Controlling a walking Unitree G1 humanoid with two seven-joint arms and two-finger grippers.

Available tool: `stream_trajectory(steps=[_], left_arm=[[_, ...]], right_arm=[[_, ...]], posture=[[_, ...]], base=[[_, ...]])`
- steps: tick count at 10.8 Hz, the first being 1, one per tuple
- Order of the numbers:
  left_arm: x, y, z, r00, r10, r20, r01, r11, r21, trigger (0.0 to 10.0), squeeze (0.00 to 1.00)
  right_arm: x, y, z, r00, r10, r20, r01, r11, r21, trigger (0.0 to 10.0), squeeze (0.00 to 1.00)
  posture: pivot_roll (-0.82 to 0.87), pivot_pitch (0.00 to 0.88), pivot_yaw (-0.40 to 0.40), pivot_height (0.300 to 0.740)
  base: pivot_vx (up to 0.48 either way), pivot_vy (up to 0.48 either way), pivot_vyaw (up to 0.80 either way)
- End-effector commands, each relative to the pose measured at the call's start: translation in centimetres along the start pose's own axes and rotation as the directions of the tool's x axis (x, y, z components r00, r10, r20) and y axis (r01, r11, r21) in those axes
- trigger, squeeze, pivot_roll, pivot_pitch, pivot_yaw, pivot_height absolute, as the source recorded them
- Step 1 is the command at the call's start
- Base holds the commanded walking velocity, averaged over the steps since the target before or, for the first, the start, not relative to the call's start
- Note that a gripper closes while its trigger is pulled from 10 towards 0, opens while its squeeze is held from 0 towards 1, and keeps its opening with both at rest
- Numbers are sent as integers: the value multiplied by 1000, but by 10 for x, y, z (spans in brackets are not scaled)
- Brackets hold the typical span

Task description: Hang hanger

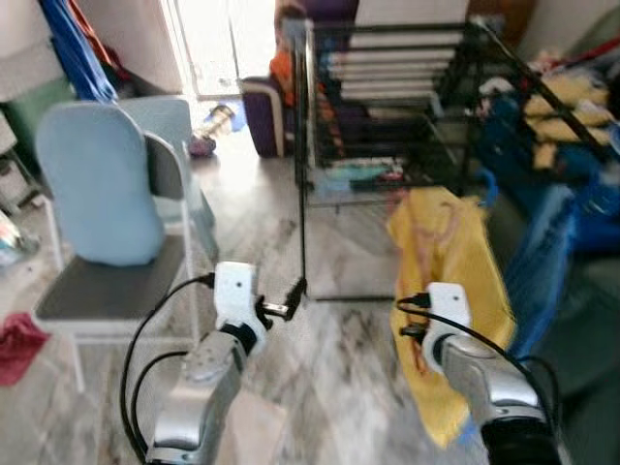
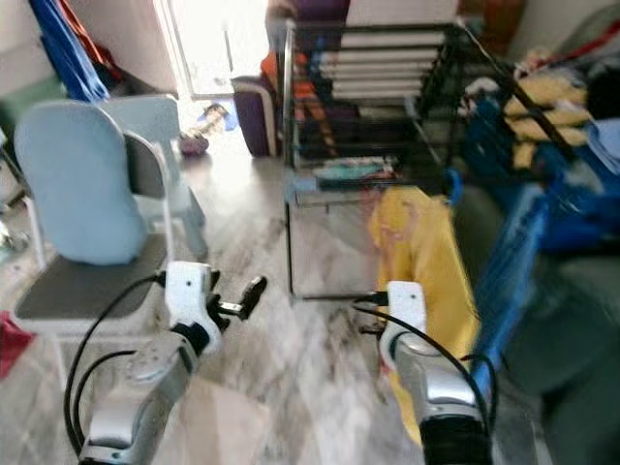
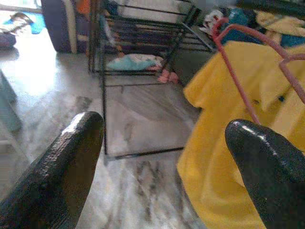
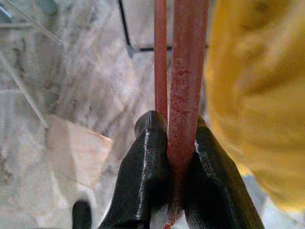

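My right gripper [image 4: 175, 130] is shut on the red wire hanger [image 4: 183, 86], pinching two of its rods between the black fingers. A yellow shirt [image 1: 450, 276] hangs on that hanger, in front of my right arm and low over the floor. The hanger's red wire [image 3: 237, 78] also crosses the shirt in the left wrist view. My left gripper [image 3: 164, 126] is open and holds nothing; it is out in front [image 1: 281, 310], left of the shirt, near the foot of the black wire drying rack [image 1: 302, 194]. The rack's top bars [image 1: 407, 44] lie further back.
A chair with a light blue cushion [image 1: 102, 184] stands close on the left, with a red cloth [image 1: 15, 344] on the floor beside it. A dark purple sofa stands behind the rack. Blue and yellow clothes [image 1: 572, 145] are heaped on the right. Marble floor lies between.
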State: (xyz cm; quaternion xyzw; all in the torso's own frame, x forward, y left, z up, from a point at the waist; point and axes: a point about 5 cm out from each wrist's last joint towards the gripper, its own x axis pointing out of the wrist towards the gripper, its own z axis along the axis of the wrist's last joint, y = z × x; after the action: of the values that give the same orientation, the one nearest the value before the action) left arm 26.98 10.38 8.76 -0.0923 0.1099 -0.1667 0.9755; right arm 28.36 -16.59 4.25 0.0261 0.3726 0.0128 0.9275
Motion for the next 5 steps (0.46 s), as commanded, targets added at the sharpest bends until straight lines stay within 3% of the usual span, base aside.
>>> stream_trajectory(steps=[1,5], left_arm=[[-1,7,2,1000,20,-9,-20,1000,3,10000,0],[-2,4,1,1000,-1,-15,1,1000,9,10000,0]], right_arm=[[0,12,7,999,37,23,-37,999,-13,10000,0],[1,12,7,999,44,20,-43,999,-18,10000,0]], posture=[[-75,0,-8,740],[-74,0,-10,740]], base=[[405,255,0],[329,350,0]])
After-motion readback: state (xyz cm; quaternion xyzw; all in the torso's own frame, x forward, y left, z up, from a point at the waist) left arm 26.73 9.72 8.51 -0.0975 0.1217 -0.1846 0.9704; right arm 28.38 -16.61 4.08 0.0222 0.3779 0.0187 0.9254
